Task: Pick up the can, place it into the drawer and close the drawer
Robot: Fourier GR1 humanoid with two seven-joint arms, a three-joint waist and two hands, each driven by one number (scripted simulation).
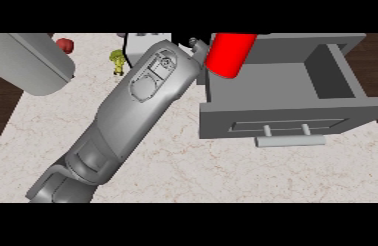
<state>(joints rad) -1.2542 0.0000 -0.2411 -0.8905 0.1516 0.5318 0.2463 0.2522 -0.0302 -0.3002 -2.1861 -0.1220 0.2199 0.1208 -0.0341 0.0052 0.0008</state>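
I see one red metal can (230, 54) over one open grey drawer (336, 106); my robot hand is hidden, its state I cannot tell.

The red cylindrical can (230, 54) is cut off at the top edge. The robot hand holding it is almost wholly hidden behind its grey forearm (140, 100). A small yellow-green object (117, 60) beyond is too small to identify.
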